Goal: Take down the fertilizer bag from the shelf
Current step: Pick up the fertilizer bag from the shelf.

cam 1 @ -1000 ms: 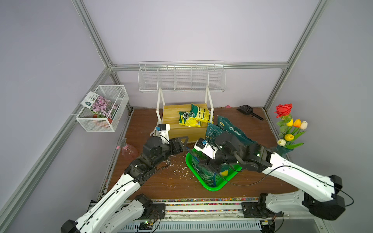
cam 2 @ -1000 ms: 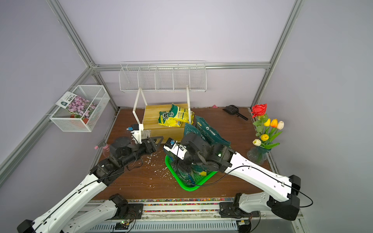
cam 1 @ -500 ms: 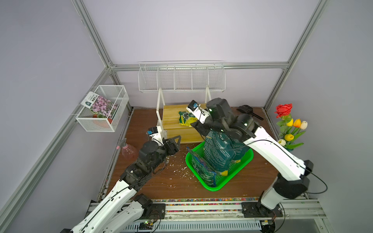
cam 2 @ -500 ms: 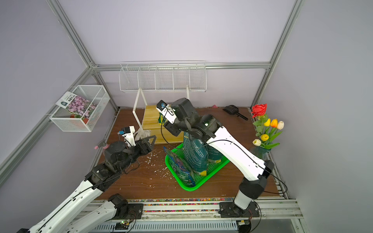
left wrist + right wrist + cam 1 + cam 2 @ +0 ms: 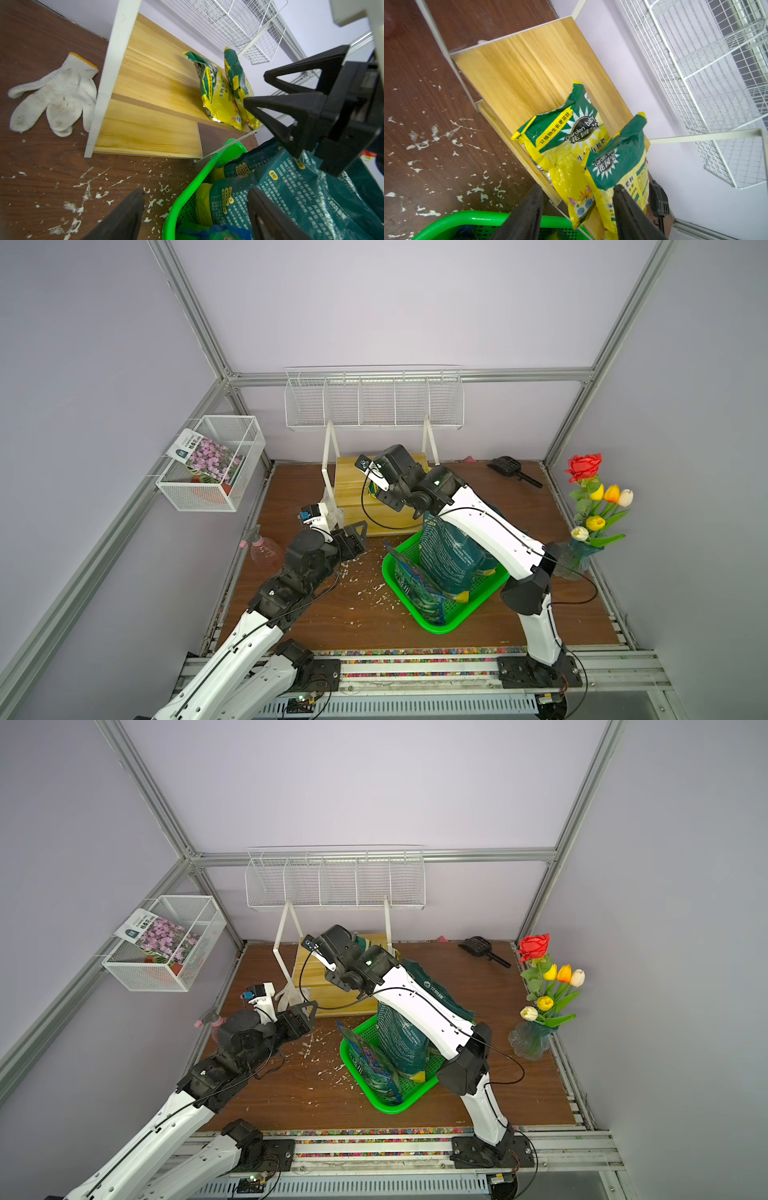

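Grasp pending. Right wrist: right gripper [image 5: 577, 214] spread, pinching nothing, tips close to two yellow-and-green foil fertilizer bags [image 5: 566, 149] at right end of upper board of small two-tier shelf, pale wood on thin white legs [image 5: 525, 68]. Bite overlapping right bag [image 5: 618, 164] first; lift before drawing near. Left wrist: left gripper [image 5: 195, 216] spread wide, empty; no role here. In a top view: green plastic mesh basket [image 5: 434, 627] just beside shelf's near edge; open brown tabletop [image 5: 353, 626] near-left for set-down.
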`<action>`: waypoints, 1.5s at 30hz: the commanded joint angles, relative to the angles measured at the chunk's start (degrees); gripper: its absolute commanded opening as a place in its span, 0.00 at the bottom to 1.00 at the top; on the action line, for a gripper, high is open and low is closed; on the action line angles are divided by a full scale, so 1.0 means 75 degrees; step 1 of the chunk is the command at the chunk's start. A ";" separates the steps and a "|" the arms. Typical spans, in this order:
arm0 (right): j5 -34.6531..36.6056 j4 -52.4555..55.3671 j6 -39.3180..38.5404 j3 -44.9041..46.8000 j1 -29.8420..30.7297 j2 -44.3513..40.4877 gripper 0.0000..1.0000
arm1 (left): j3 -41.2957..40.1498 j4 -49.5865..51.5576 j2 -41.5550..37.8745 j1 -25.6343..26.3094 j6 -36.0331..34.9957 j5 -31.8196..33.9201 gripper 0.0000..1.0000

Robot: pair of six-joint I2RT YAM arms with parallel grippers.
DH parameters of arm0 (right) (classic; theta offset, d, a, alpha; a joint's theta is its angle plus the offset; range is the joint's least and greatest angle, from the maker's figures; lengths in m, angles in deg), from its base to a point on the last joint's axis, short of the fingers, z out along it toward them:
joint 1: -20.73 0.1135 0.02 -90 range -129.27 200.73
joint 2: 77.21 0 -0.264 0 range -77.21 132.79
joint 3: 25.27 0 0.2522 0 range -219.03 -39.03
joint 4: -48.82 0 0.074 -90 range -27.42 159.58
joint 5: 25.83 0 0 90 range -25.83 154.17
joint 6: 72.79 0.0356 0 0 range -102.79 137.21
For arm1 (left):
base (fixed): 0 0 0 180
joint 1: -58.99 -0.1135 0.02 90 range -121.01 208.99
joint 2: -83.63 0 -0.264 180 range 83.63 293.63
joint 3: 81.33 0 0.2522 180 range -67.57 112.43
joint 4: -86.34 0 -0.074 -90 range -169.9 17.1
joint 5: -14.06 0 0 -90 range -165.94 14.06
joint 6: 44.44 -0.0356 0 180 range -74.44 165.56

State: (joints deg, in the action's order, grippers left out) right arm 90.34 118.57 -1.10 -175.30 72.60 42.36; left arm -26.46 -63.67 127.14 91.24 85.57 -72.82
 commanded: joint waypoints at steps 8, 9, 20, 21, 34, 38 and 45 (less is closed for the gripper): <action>0.0953 -0.0312 -0.0603 -0.0171 -0.0018 0.0589 0.58 | -0.0050 0.0016 -0.0023 -0.0187 -0.0024 -0.0349 0.82; 0.0940 -0.0365 -0.0605 -0.0171 -0.0015 0.0624 0.58 | -0.0050 0.0021 -0.0023 -0.0187 -0.0022 -0.0357 0.82; 0.1564 -0.0883 -0.0978 -0.0171 -0.0028 0.0903 0.46 | -0.0171 0.0117 -0.0370 -0.0183 0.0091 -0.0381 0.82; 0.1602 -0.0911 -0.1018 -0.0171 -0.0027 0.0918 0.42 | -0.0222 0.0096 -0.0386 -0.0187 0.0161 -0.0387 0.82; 0.1494 -0.1188 -0.1057 -0.0171 -0.0041 0.0788 0.00 | -0.0323 0.0028 -0.0431 -0.0197 0.0198 -0.0444 0.82; 0.1111 -0.1276 -0.0773 -0.0171 -0.0049 0.0533 0.00 | -0.0348 0.0051 -0.0469 -0.0189 0.0186 -0.0427 0.82; 0.0915 -0.1449 -0.0511 -0.0171 -0.0082 -0.0054 0.00 | -0.0377 0.0065 -0.0519 -0.0198 0.0191 -0.0397 0.82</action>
State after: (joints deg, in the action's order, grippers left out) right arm 98.58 111.44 -6.87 -175.89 72.06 47.12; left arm -28.56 -63.32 123.88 90.12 87.06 -75.82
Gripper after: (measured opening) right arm 0.059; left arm 0.823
